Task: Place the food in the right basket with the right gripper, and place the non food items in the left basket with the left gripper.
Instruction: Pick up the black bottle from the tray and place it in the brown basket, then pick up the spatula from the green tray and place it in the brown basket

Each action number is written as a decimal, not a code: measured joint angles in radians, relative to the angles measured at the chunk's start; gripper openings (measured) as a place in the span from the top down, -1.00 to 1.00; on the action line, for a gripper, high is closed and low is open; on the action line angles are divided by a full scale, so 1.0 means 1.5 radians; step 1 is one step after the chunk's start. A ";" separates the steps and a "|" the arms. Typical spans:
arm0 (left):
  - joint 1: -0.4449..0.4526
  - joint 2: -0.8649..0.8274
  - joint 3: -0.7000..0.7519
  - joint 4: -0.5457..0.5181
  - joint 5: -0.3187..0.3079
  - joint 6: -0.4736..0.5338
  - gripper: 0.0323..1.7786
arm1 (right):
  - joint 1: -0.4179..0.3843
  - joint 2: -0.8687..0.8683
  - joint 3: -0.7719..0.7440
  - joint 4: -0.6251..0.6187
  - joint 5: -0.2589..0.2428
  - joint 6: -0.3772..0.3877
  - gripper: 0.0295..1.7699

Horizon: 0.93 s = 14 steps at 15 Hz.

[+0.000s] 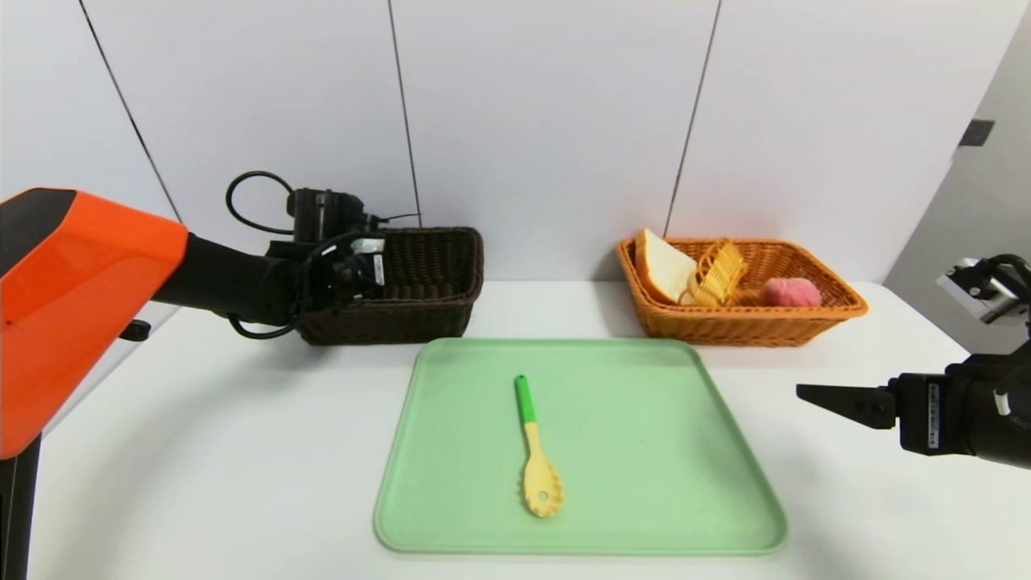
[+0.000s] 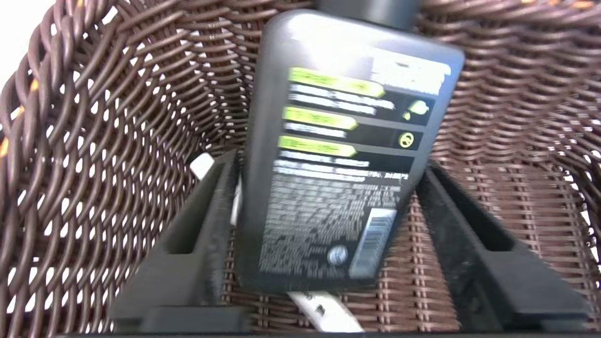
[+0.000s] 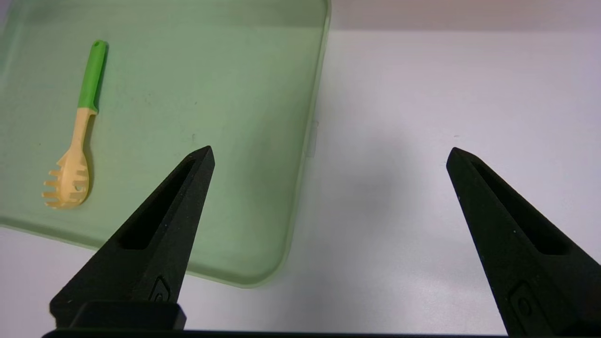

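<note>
My left gripper [image 2: 327,162] reaches down inside the dark brown left basket [image 1: 427,282]. Its fingers [image 2: 211,211] stand open around a dark grey bottle [image 2: 338,155], with a clear gap on one side. A white marker pen [image 2: 324,310] lies on the basket floor under the bottle. In the head view the left gripper [image 1: 358,274] is mostly hidden by its wrist at the basket's near wall. A yellow spoon with a green handle [image 1: 536,451] [image 3: 77,141] lies on the green tray [image 1: 644,483]. My right gripper [image 1: 809,392] [image 3: 328,150] hovers open and empty past the tray's right edge.
The orange right basket [image 1: 725,326] at the back right holds a bread slice [image 1: 662,266], a small yellow woven basket [image 1: 719,270] and a pink item [image 1: 789,292]. Bare white table surrounds the tray [image 3: 211,70]. A white wall stands behind both baskets.
</note>
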 joint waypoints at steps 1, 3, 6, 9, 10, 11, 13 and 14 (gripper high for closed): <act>0.000 -0.003 -0.006 0.003 0.001 0.000 -0.52 | 0.000 0.000 -0.001 0.000 0.000 0.000 -0.93; 0.000 -0.016 -0.022 0.024 0.002 0.001 -0.61 | 0.000 0.000 -0.001 0.000 0.000 0.000 -0.93; -0.004 -0.066 -0.056 0.105 0.004 0.000 -0.70 | -0.001 -0.001 0.001 0.001 0.001 0.001 -0.93; -0.054 -0.150 -0.121 0.287 0.007 -0.014 -0.77 | -0.001 -0.002 0.004 0.000 0.003 0.007 -0.93; -0.086 -0.173 -0.159 0.359 0.008 -0.033 -0.79 | -0.001 -0.001 0.004 0.000 0.003 0.007 -0.93; -0.126 -0.193 -0.207 0.438 0.009 -0.065 -0.80 | 0.000 -0.001 0.004 0.000 0.003 0.007 -0.93; -0.212 -0.212 -0.297 0.582 0.008 -0.151 -0.83 | -0.001 -0.001 0.005 0.001 0.003 0.010 -0.93; -0.260 -0.214 -0.325 0.653 0.008 -0.203 -0.84 | -0.001 -0.001 0.005 0.001 0.002 0.017 -0.93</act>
